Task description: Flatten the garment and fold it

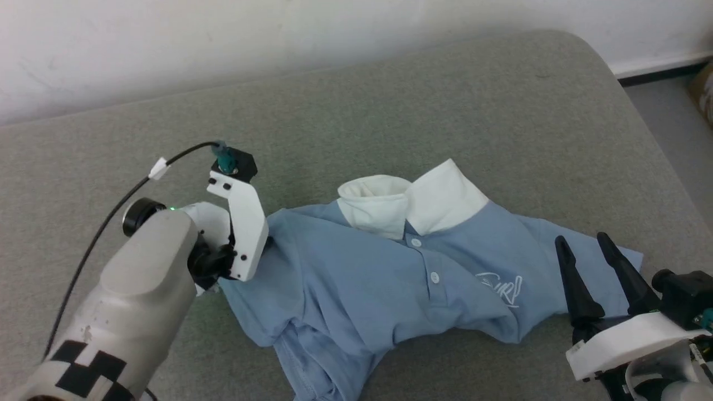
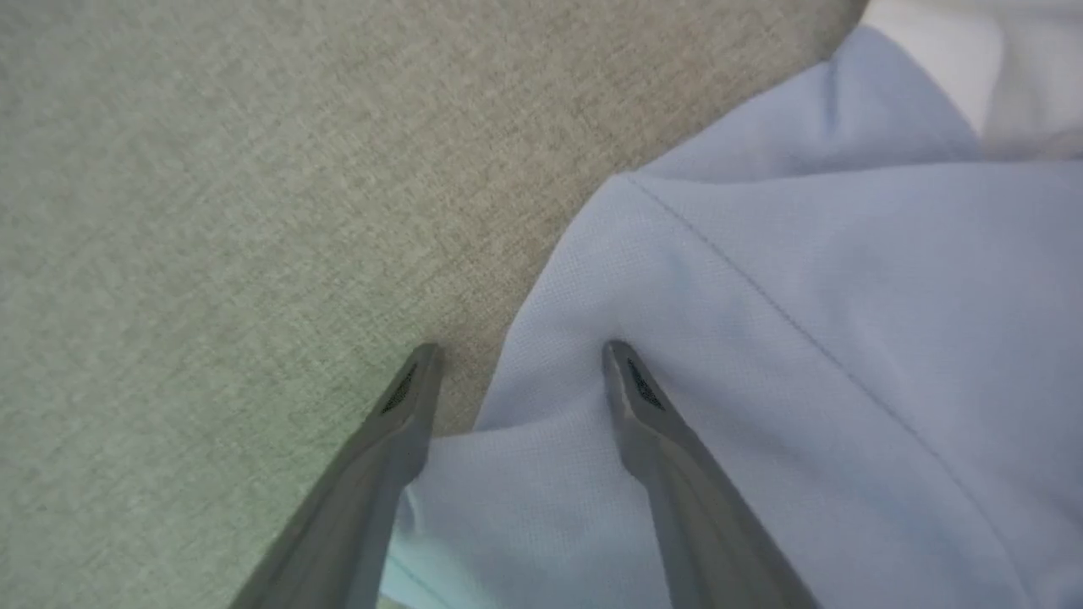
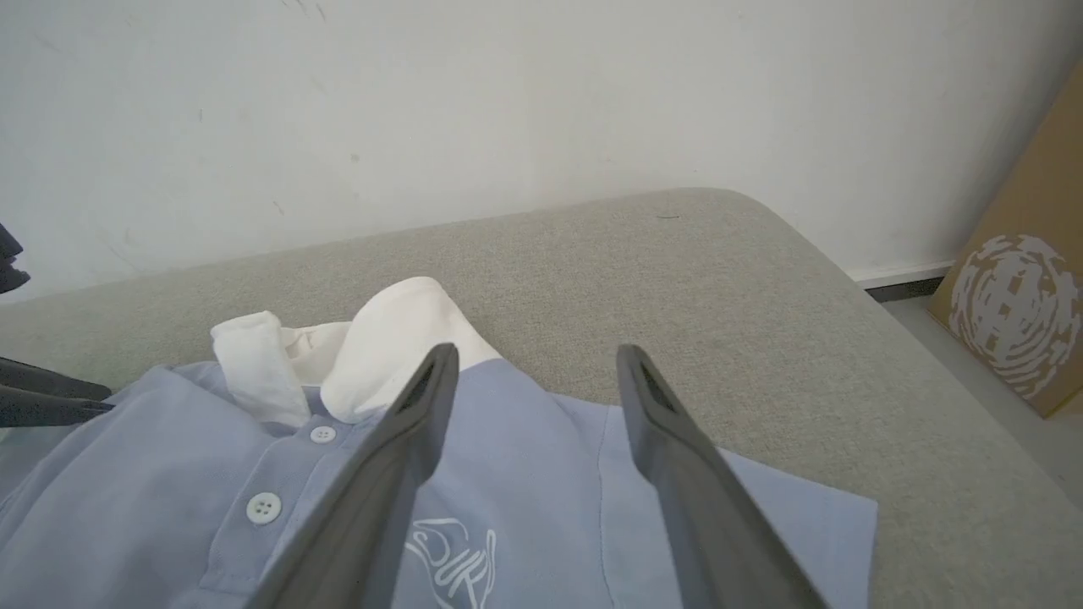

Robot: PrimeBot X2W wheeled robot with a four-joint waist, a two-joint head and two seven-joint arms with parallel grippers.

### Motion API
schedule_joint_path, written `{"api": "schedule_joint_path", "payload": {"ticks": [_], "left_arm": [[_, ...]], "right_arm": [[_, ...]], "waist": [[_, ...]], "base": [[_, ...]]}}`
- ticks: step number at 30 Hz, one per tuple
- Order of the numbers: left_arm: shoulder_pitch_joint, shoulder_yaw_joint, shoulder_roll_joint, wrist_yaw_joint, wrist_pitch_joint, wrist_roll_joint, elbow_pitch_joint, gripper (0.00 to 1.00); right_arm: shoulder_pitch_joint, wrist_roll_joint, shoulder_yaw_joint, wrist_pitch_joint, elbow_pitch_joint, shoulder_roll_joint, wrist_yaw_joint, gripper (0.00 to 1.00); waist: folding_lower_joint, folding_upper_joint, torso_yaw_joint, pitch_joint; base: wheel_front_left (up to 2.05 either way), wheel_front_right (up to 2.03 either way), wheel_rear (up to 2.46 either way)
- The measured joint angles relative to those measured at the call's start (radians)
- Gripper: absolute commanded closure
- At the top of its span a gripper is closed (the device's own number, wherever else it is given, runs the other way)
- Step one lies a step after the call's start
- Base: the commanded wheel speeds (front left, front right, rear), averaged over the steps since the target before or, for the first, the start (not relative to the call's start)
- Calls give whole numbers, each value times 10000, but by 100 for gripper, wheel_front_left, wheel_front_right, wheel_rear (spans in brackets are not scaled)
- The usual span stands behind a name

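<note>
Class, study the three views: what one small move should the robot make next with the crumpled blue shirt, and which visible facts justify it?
Probably close the left pincer on the left edge of the shirt. Its open fingers straddle that edge, one over fabric, one over the grey cushion, and the shirt lies bunched, so it likely needs gripping before any pull flat.

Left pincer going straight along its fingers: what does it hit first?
Probably the garment: the open left pincer straddles its edge, one finger over blue cloth, the other over the grey cushion. Depth is unclear.
</note>
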Motion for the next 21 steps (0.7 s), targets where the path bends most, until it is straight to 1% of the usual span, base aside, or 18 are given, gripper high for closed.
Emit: {"api": "schedule_joint_path", "payload": {"ticks": [3,8,10,11,12,13,16,19,21], "left_arm": [[-273,-545,230,-31,702,-351,-73,0],[-480,-1565,723,-31,2240,-1041,-650,0],[-480,-1810,895,-31,2518,-1212,-853,0],[-474,-1900,951,-31,2525,-1241,-936,32],[-458,-1935,978,-31,2523,-1302,-982,57],[-451,-1981,1003,-31,2491,-1329,-1024,100],[-348,-2065,1091,-31,2082,-1398,-1076,100],[-50,-1935,1101,-31,1177,-1492,-1051,100],[240,-1779,1081,90,416,-1494,-1022,100]], "right_arm": [[-25,33,-31,-13,61,8,0,0],[-28,127,-67,-6,134,54,0,0],[-28,221,-98,8,157,65,0,0],[-35,224,-96,8,165,65,0,0],[-47,232,-88,8,167,77,0,0],[-68,251,-84,10,178,90,0,0],[-116,268,-84,17,215,105,0,0],[-141,282,-173,40,282,98,0,0],[-156,330,-307,119,399,65,0,0]], "waist": [[0,0,-126,113],[-1,0,-115,78],[-1,0,-59,45],[-1,0,-31,40],[0,0,-6,36],[-1,0,16,35],[-1,0,61,25],[-1,0,93,-57],[0,0,120,-141]], "base": [[0,0,0],[0,0,0],[0,0,0],[0,0,0],[0,0,0],[0,0,0],[0,0,0],[0,0,0],[0,0,0]]}}
